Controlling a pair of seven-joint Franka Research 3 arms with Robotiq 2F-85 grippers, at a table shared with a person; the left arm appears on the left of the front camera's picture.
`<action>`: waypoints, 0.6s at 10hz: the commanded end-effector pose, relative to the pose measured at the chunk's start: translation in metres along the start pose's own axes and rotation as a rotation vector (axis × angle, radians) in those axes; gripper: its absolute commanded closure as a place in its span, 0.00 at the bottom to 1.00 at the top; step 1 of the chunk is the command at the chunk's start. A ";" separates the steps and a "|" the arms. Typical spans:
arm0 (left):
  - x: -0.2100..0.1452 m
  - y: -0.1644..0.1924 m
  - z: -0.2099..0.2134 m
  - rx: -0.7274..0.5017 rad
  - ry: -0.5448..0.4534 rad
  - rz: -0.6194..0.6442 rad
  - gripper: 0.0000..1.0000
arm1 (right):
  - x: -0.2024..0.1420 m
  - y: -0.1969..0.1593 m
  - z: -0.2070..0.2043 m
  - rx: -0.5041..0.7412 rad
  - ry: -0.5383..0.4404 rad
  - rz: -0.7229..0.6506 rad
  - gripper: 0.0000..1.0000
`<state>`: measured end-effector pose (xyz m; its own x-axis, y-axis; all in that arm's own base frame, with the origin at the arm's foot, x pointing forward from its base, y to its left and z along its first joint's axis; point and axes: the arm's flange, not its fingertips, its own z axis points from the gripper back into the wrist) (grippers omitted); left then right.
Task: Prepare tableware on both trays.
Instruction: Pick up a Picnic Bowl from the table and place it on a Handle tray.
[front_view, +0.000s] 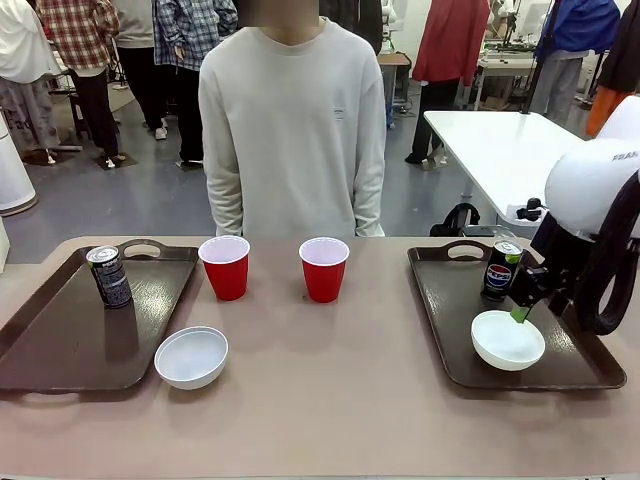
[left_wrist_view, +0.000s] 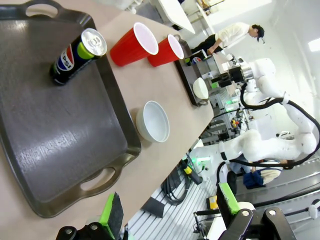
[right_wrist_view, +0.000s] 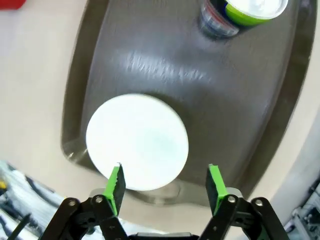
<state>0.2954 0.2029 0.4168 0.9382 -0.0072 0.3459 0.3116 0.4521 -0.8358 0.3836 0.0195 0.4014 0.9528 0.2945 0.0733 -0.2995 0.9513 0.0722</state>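
At the left of the front view lies a big dark brown plastic tray (front_view: 60, 340). A dark drink can with a green top (front_view: 109, 276) stands at the back of it. Just beside this tray, on the tan counter (front_view: 320, 410), sits a small round white bowl (front_view: 191, 356). It is not on the tray yet. The left arm's fingers (left_wrist_view: 111, 215) are spread wide and hold nothing. They hang well apart from the tray.

In the middle stand two red plastic cups, a left cup (front_view: 225, 267) and a right cup (front_view: 324, 268). Both are on the counter, between the trays. A person in a pale sweater (front_view: 292, 130) stands behind them.

At the right lies the second brown tray (front_view: 445, 320). A dark blue Pepsi can (front_view: 501, 270) stands at the back of it. A second white bowl (front_view: 508, 340) sits near the front. The right arm's fingers (right_wrist_view: 116, 187) are spread wide just above the bowl's rim and pinch nothing.

I think the step in hand is putting this bowl down, and it looks done. The right tray still needs a cup. The left tray needs its bowl and a cup. Next, the right arm should lift straight up so it does not bump the bowl. Then it can go for the right cup.
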 end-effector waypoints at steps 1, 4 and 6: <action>0.000 -0.002 0.002 -0.013 -0.009 0.000 0.00 | -0.048 0.043 0.058 0.269 0.093 0.035 0.13; 0.000 -0.002 0.002 -0.013 -0.009 0.000 0.00 | -0.091 0.040 0.162 0.790 -0.085 0.095 0.00; 0.000 -0.002 0.002 -0.013 -0.009 0.000 0.00 | -0.110 -0.011 0.194 0.897 -0.236 -0.091 0.00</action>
<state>0.2953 0.2031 0.4169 0.9382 -0.0070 0.3460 0.3116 0.4522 -0.8357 0.2521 -0.0182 0.5985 0.9327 0.2582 0.2519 -0.3551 0.5346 0.7668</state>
